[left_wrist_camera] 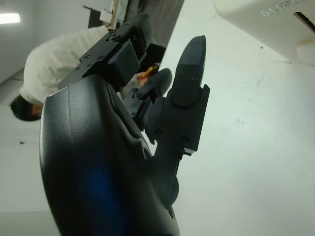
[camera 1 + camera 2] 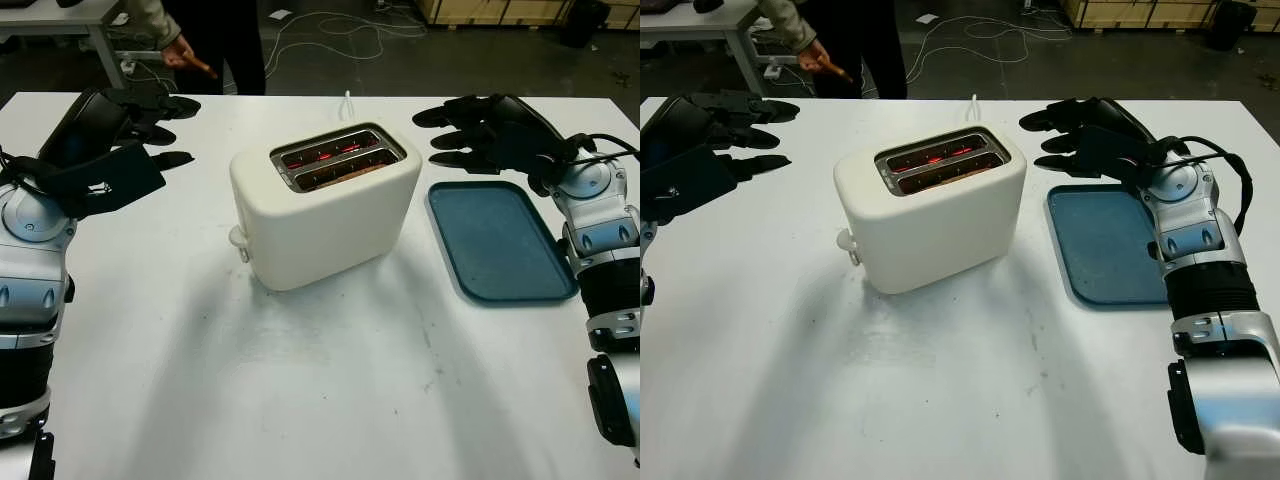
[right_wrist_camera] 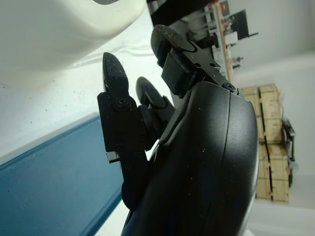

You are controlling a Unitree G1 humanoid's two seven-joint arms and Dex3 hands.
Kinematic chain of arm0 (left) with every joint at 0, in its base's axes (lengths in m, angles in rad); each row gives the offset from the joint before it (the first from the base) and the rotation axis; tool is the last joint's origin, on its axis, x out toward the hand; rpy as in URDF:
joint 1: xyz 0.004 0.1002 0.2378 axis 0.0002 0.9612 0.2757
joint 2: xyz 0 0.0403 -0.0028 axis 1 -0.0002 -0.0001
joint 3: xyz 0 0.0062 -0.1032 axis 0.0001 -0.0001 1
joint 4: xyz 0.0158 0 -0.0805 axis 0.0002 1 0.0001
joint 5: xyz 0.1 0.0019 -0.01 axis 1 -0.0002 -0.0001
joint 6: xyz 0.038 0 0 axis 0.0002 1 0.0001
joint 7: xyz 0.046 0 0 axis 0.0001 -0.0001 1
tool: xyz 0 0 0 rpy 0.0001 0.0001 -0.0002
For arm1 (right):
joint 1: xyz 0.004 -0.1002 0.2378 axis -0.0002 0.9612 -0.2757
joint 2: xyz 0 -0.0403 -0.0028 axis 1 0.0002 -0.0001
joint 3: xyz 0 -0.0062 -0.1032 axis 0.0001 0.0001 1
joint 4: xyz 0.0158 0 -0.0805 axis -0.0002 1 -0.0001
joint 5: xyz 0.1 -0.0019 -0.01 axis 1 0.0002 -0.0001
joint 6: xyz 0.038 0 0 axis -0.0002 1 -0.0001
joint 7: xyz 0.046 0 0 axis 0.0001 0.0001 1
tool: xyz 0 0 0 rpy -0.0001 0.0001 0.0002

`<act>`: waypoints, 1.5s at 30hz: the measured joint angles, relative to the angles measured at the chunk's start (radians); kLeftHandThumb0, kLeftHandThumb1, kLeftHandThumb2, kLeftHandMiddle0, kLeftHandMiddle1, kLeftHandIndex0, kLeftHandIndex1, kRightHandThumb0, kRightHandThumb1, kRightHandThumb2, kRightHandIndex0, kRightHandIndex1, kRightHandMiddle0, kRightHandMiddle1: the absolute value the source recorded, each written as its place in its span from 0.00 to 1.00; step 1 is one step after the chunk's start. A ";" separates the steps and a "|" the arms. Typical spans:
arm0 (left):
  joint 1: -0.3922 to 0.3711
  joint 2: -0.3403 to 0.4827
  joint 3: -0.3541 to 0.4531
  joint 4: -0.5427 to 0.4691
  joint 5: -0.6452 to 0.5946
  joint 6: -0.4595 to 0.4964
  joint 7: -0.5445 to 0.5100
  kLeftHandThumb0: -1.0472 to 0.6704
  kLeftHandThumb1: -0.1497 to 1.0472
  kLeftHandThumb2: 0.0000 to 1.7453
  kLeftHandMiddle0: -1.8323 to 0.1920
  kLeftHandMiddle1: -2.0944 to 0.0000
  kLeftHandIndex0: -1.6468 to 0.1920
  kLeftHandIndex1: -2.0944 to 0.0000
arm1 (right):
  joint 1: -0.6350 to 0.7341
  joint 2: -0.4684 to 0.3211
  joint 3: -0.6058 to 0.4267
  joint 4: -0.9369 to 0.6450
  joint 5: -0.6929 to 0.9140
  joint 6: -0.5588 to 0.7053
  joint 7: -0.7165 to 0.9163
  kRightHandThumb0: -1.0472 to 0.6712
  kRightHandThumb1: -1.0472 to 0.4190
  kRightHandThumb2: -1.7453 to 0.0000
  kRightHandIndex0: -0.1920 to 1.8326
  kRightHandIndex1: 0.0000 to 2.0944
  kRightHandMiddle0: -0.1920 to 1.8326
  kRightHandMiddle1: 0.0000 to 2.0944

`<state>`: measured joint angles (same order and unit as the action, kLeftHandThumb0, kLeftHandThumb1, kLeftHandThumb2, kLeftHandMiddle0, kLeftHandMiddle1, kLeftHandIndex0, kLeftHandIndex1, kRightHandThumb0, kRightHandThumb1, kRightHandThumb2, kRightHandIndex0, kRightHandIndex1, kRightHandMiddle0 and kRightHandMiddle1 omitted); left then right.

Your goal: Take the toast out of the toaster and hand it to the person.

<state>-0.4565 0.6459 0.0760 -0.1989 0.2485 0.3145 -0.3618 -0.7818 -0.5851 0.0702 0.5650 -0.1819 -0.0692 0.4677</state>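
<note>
The toast [image 2: 345, 172] sits low in the near slot of the cream toaster [image 2: 322, 208], only its brown top edge showing, with the elements glowing red, in the middle of the table [image 2: 300, 400]. I judge the reach should come straight down over the slot, pinching that edge and keeping fingers off the hot metal rim. The right robot hand [image 2: 478, 132] hovers open and empty by the far end of the blue tray [image 2: 497, 243]; the left robot hand [image 2: 140, 130], also open and empty, is raised near the far left corner, with the person's hand [image 2: 188, 55] beyond the far edge.

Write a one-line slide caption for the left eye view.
Open left hand and right hand flank the white toaster, its slots glowing; blue tray lies beside it.
</note>
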 measured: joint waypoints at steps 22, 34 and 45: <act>0.005 -0.005 0.000 -0.002 0.001 0.000 0.000 0.43 0.89 0.01 0.59 0.80 0.51 1.00 | 0.002 0.000 0.001 -0.012 0.000 -0.002 0.000 0.47 0.09 0.95 0.47 0.00 0.43 0.00; 0.005 -0.009 0.000 -0.001 0.000 -0.002 0.000 0.43 0.89 0.00 0.59 0.78 0.50 1.00 | 0.003 0.001 0.000 -0.013 0.002 0.001 0.001 0.49 0.09 0.94 0.46 0.00 0.43 0.00; 0.005 -0.009 0.000 0.001 0.000 -0.019 0.000 0.43 0.89 0.01 0.59 0.77 0.50 1.00 | 0.003 0.002 0.000 -0.013 0.004 0.004 0.001 0.48 0.09 0.95 0.46 0.00 0.43 0.00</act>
<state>-0.4513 0.6365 0.0762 -0.1979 0.2483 0.2952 -0.3618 -0.7785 -0.5835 0.0704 0.5522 -0.1783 -0.0653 0.4688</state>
